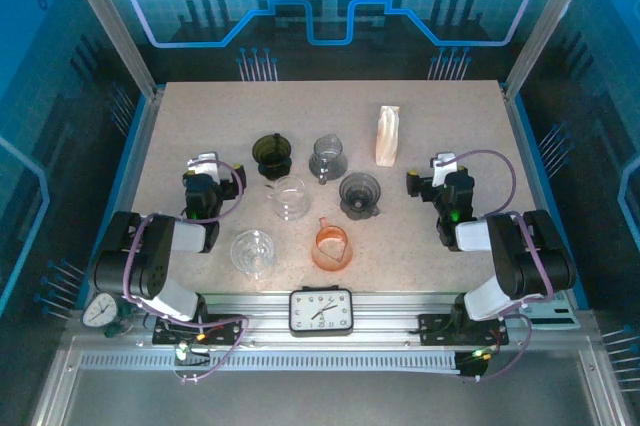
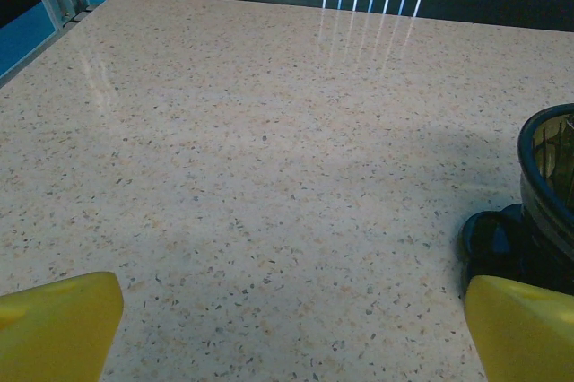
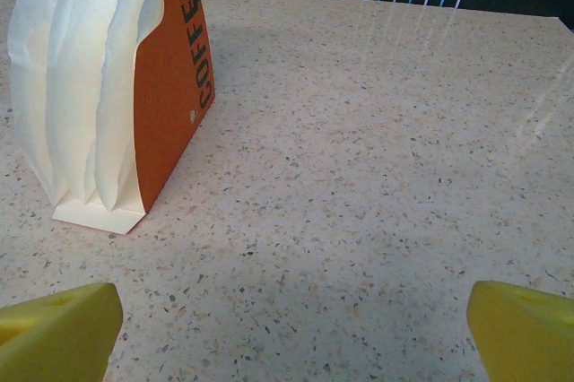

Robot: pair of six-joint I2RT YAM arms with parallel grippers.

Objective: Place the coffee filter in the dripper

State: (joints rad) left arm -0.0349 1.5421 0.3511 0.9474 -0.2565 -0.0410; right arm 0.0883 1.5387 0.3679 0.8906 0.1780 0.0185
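The coffee filters (image 1: 387, 134) stand upright at the far right of the desk (image 1: 450, 106), a pleated white stack in an orange sleeve. From the right wrist the stack (image 3: 99, 86) sits ahead and to the left, with "COFFEE" printed up its orange side.

Spread to the left of it around mid-desk are a smoky glass jug (image 1: 327, 156), a dark green dripper (image 1: 271, 153) and a dark grey dripper (image 1: 360, 193). Closer to the arms sit a clear glass cup (image 1: 289, 198), an orange dripper (image 1: 331, 245) and a clear dripper (image 1: 252, 251). None of them touch each other, and none has a filter in it.

The right end effector (image 1: 443, 163) hangs near the filters, on their right, not touching. Its wrist view (image 3: 287, 328) shows the yellow fingertips (image 3: 54, 324) spread wide, with bare desk between them.

The left end effector (image 1: 205, 164) hovers over the left side of the desk, jaws wide apart too and holding nothing (image 2: 287, 328). From its wrist, the dark green dripper (image 2: 547, 194) sits at the right edge, just past one yellow fingertip (image 2: 525, 328).

A clock (image 1: 321, 310) lies on the rail between the two bases.
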